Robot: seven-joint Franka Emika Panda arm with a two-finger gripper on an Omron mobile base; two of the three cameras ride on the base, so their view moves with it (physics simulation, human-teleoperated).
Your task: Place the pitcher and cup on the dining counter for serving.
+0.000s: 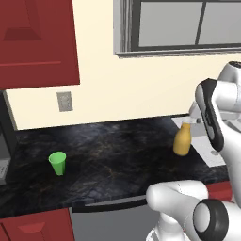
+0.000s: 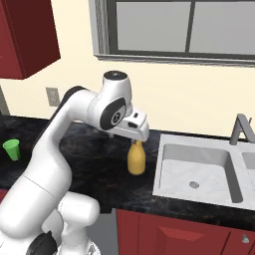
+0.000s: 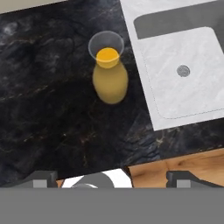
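Observation:
The amber-yellow pitcher (image 1: 182, 141) (image 2: 136, 159) (image 3: 110, 78) stands upright on a black wall counter (image 1: 108, 155), just left of the sink. My gripper (image 2: 138, 140) (image 3: 113, 179) hangs right above the pitcher's pale neck, open, its fingertips (image 3: 43, 177) wide apart with nothing between them. In the hand view I look down into the pitcher's mouth. The green cup (image 1: 58, 163) (image 2: 12, 149) stands upright far to the left on the same counter, well apart from the gripper. The dining counter is out of view.
A pale sink basin (image 2: 196, 172) (image 3: 179, 74) with a faucet (image 2: 241, 129) lies right of the pitcher. A red wall cabinet (image 1: 37, 42) hangs over the left end, a dark appliance (image 1: 4, 155) stands at the far left, and a window (image 2: 189, 27) is behind.

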